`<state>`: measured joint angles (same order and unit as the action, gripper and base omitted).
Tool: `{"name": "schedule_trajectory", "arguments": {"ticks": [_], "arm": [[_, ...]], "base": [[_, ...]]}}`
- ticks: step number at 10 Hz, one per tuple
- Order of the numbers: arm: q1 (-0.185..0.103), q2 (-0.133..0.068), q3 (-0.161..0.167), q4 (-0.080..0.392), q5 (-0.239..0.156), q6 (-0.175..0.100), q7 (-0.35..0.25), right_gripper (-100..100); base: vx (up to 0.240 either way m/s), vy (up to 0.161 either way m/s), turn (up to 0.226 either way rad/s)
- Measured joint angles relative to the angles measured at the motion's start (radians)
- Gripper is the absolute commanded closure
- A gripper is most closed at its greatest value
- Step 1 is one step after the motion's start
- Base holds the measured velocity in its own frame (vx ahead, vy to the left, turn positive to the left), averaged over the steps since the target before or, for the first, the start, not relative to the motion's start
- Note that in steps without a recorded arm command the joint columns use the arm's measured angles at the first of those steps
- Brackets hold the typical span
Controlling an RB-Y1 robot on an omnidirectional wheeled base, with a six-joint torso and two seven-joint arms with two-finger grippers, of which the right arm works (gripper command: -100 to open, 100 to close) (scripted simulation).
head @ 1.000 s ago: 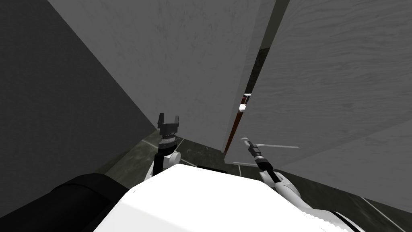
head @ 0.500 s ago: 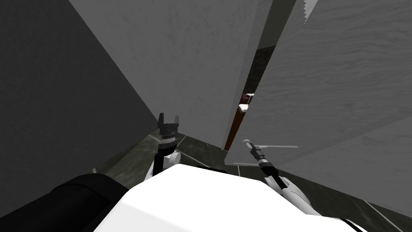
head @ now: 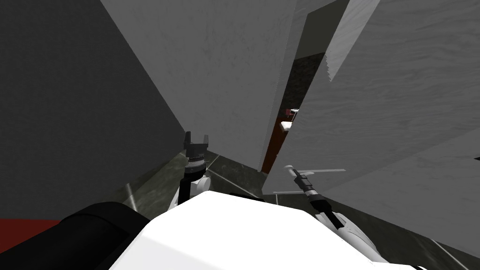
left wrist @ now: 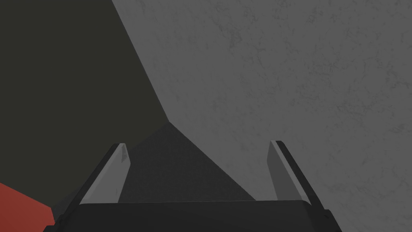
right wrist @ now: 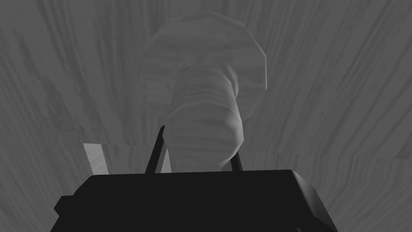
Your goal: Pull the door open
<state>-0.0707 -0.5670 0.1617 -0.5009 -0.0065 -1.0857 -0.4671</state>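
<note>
— Widened since a second ago is the gap (head: pixel 300 89) between the door (head: pixel 398 108) and the grey wall (head: pixel 220 70). The door's free edge is swung nearer the robot. The whole head view is shifted as well, so part of the change is judged to be the base's own move.
— What is meant by that for the task?
— The pull is judged to be working. The door is ajar but not yet fully open, and more of the same arc is called for.
— How is it held?
— The right gripper (right wrist: pixel 199 150) is clamped on the handle (right wrist: pixel 205 121), with its thin fingers pressed to the stem's sides. The left gripper (left wrist: pixel 197 147) is held up near the wall, spread wide, with nothing between its fingers.
— And the door itself?
— It is seen close ahead at the robot's right, a plain grey slab with faint wood grain. A pale lever on a round rose is fitted to it. Through the gap a red-brown strip (head: pixel 271 150) is glimpsed, which cannot be identified.
</note>
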Motion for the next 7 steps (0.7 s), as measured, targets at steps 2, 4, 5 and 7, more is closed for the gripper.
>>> {"name": "schedule_trajectory", "arguments": {"ticks": [2,4,5,7], "arm": [[0.014,-0.013,0.009,0.004,0.003,-0.029,-0.012,100],[0.016,-0.017,0.011,0.013,0.003,-0.039,-0.016,100],[0.017,-0.023,0.010,0.017,0.001,-0.048,-0.020,100],[0.016,-0.027,0.016,0.036,0.002,-0.074,-0.024,100]], "base": [[-0.081,-0.037,0.035],[-0.173,-0.076,0.212],[-0.219,-0.114,0.186],[-0.201,-0.111,0.171]]}}
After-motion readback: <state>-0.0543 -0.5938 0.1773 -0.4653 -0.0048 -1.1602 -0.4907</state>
